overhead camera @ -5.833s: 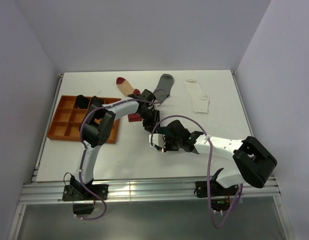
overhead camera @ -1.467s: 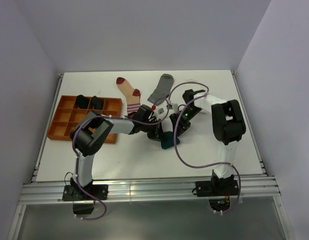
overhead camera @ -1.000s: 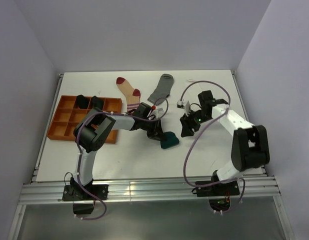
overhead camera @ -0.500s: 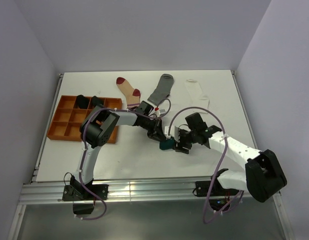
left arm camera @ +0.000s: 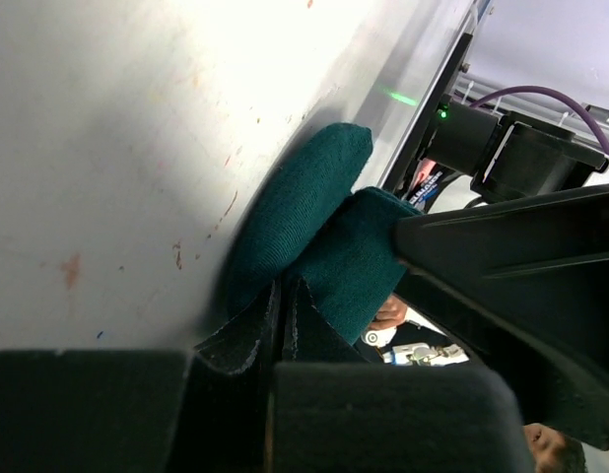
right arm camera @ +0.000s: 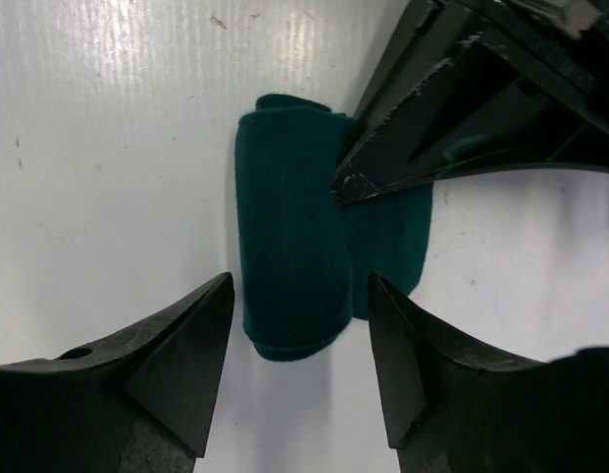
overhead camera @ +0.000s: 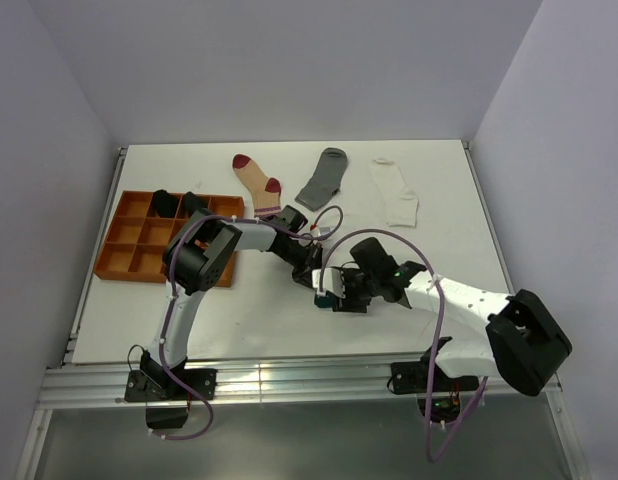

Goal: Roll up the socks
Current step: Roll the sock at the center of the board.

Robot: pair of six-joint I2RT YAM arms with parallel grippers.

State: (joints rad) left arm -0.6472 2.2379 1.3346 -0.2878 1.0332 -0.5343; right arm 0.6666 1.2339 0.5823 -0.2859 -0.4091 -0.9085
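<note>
A dark teal sock [right arm camera: 290, 256], partly rolled, lies mid-table. The roll [left arm camera: 300, 202] rests beside a flat flap. My left gripper [left arm camera: 283, 296] is shut, its tips pressed against the sock where the roll meets the flap; in the top view it [overhead camera: 311, 268] reaches in from the left. My right gripper [right arm camera: 300, 281] stands open, its fingers [right arm camera: 186, 345] straddling the near end of the roll without touching it; it shows in the top view [overhead camera: 332, 296] too. A beige red-striped sock [overhead camera: 257, 180], a grey sock [overhead camera: 324, 180] and a white sock [overhead camera: 394, 192] lie flat at the back.
An orange compartment tray [overhead camera: 129, 250] sits at the left, with two black socks [overhead camera: 164, 203] [overhead camera: 196, 205] in its back compartments. Purple cables loop over both arms near the middle.
My right gripper has swung in from the back right to the teal sock and now straddles its roll. The left gripper has shut at the sock, which has shifted slightly toward the front.
</note>
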